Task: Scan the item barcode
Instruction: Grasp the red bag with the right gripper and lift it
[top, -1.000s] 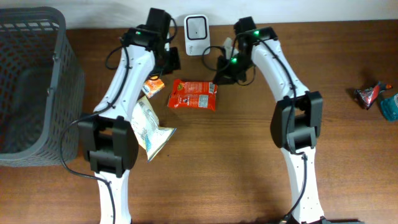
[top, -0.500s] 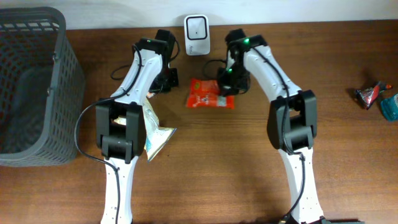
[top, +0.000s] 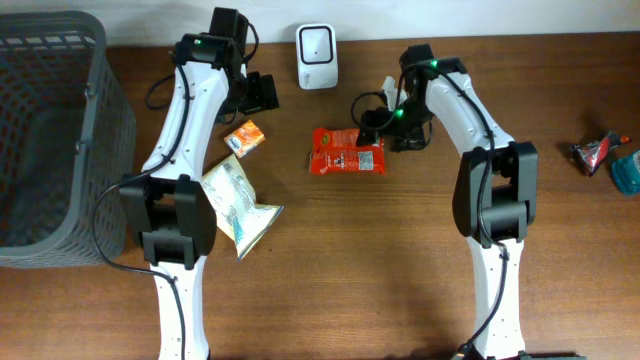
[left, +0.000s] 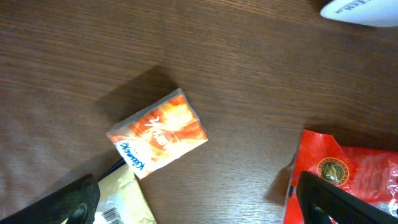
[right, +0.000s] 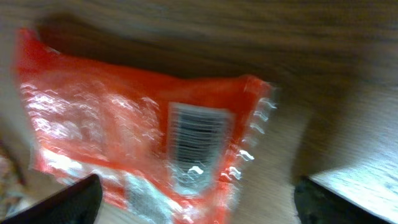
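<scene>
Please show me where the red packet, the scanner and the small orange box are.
red packet (top: 345, 155), overhead view, middle of its face
scanner (top: 317, 50), overhead view, centre of its front
orange box (left: 158, 134), left wrist view, its top face

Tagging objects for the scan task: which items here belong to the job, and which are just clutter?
Job:
- red packet, barcode facing up
- white scanner

Lying about:
- small orange box
- pale crinkled bag
- grey basket
- dark wrapper
- blue packet
</scene>
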